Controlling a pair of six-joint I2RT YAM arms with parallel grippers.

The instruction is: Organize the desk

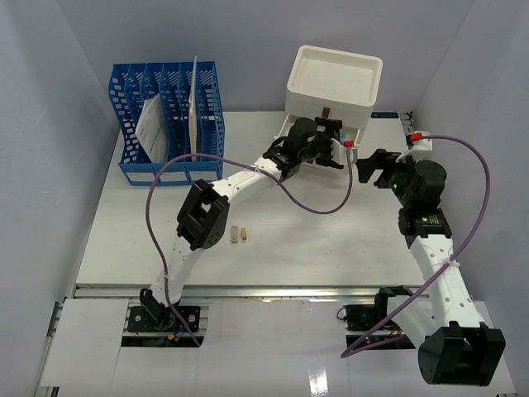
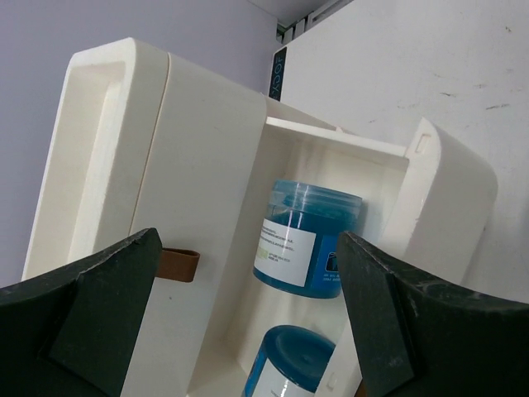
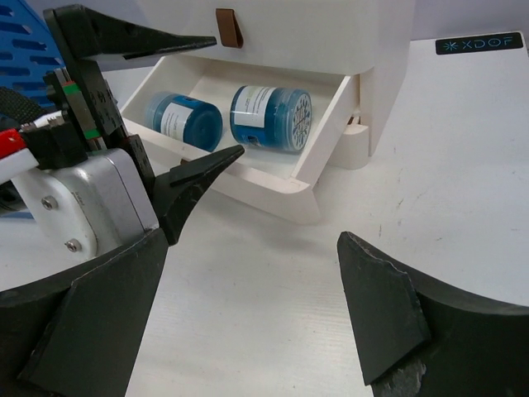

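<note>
The flat matte white desk (image 1: 331, 248) carries the white plastic stacked drawer box (image 1: 339, 53) at its far edge, one drawer standing open (likely for stowing). The left gripper (image 2: 248, 238) and right gripper (image 3: 248, 240), both spread wide and empty, face two blue lidded jars (image 3: 271, 117) lying inside.

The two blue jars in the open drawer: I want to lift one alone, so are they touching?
Apart. The left wrist view shows bare white drawer floor between the upper jar and the lower jar; the right wrist view agrees.
</note>
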